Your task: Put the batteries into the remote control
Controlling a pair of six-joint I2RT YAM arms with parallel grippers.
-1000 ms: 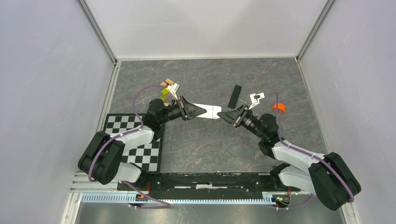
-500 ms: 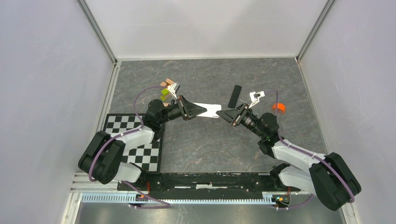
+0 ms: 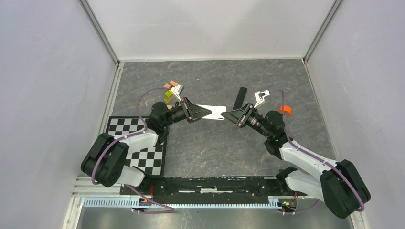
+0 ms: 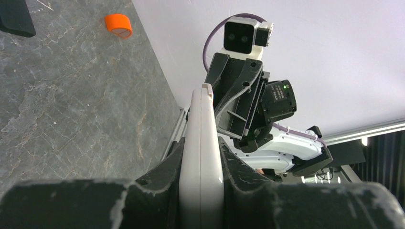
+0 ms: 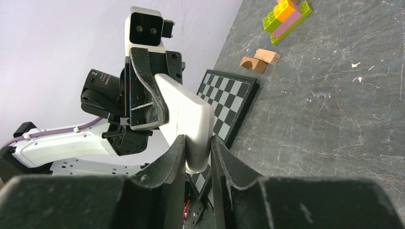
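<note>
The white remote control [image 3: 215, 112] is held in the air between both arms, edge-on in the left wrist view [image 4: 202, 109]. My left gripper [image 3: 202, 112] is shut on its left end, with the fingers pressed on both faces [image 4: 201, 145]. My right gripper [image 3: 229, 115] is shut on its right end; in the right wrist view the remote [image 5: 184, 107] runs from the left gripper into my jaws [image 5: 197, 142]. The blue and purple batteries are out of view.
A slim black bar [image 3: 240, 98] lies behind the right gripper and an orange round cap [image 3: 285, 109] to its right. Toy bricks [image 3: 169, 97] and wooden blocks [image 3: 172, 86] lie behind the left arm. A checkerboard [image 3: 143, 143] lies under the left arm.
My right gripper has stayed at the remote's right end and has its fingers on it. The left gripper has held the remote nearly still.
</note>
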